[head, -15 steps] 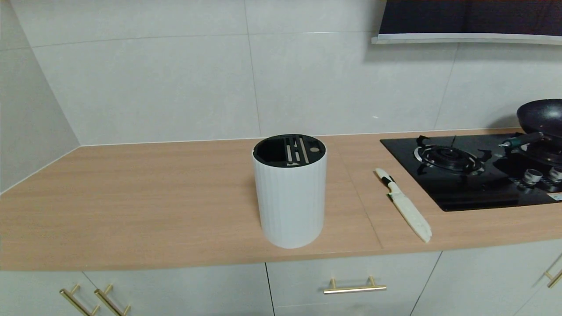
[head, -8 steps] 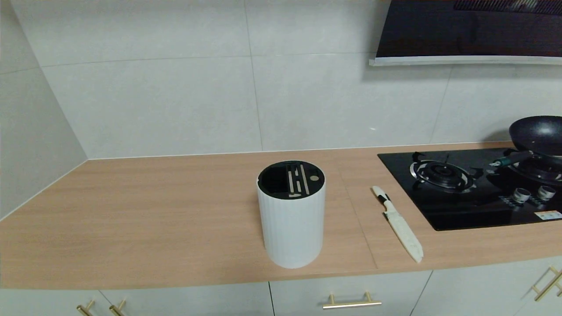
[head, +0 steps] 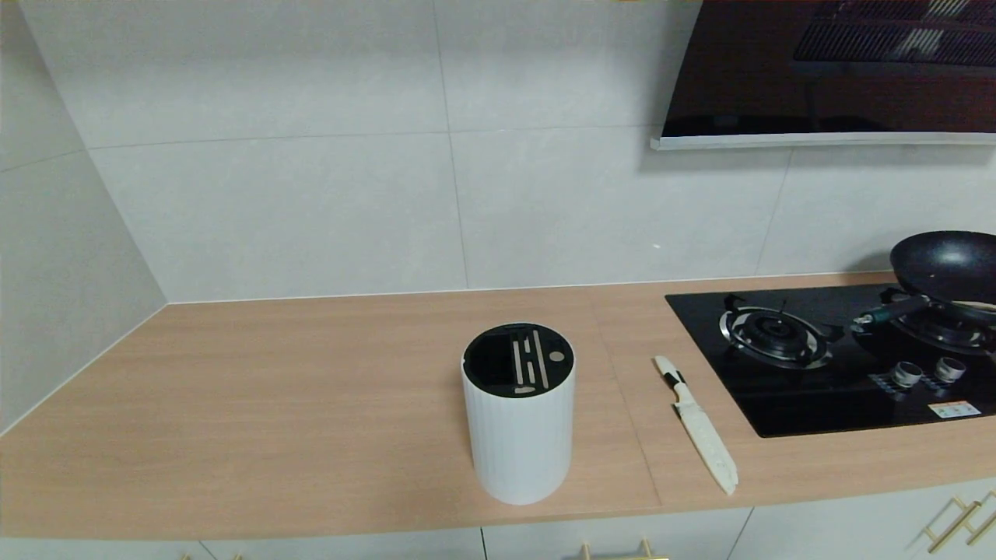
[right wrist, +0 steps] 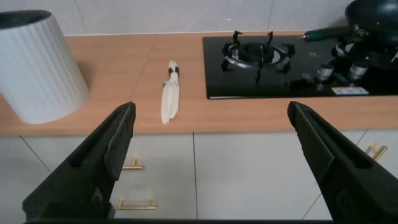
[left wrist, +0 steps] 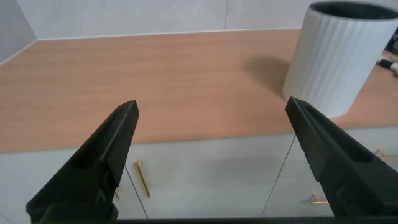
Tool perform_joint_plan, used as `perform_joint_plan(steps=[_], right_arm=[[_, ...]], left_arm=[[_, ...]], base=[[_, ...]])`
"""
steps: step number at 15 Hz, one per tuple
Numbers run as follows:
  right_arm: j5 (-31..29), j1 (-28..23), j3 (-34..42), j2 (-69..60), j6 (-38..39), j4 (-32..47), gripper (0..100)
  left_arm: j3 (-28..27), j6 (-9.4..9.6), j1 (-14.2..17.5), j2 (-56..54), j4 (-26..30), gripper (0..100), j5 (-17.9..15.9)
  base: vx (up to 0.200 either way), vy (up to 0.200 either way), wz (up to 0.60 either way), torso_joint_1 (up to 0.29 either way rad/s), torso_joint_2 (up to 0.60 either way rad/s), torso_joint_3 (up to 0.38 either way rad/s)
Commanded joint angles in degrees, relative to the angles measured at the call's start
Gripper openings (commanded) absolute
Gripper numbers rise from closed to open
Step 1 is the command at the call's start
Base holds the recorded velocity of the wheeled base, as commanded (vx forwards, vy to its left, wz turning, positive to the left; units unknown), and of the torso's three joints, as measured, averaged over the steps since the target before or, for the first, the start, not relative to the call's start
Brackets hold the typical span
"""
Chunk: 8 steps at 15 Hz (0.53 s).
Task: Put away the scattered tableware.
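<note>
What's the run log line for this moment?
left claw open | right claw open | white speckled knife flat on wooden countertop, between white ribbed cylindrical holder and black gas hob

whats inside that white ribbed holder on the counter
The tall white ribbed cylindrical holder has a black slotted top insert: narrow slots, a small round hole and one larger opening. Nothing sticks out of any. The larger opening is dark, so its bottom is hidden.

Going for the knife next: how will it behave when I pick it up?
The knife looks slim and rigid, so it is probably light and unlikely to flex. It lies flat on the smooth counter, so it may slide rather than roll when nudged, and getting under it could be awkward.
</note>
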Motion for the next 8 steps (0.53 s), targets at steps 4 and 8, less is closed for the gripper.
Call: perform_joint_plan(steps=[4,8], right_arm=[[-0.07,-0.05,0.0,0.09,0.22,-0.07,100],[-0.07,0.04,0.0,0.09,0.22,0.1,100]], left_arm=[[-0.06,-0.01,0.01,0.09,-0.01,100,0.0],[-0.06,-0.01,0.01,0.09,-0.01,100,0.0]], base=[[0.0,0.0,0.0,0.052,-0.11,-0.059],[0.0,0.0,0.0,0.0,0.0,0.0]])
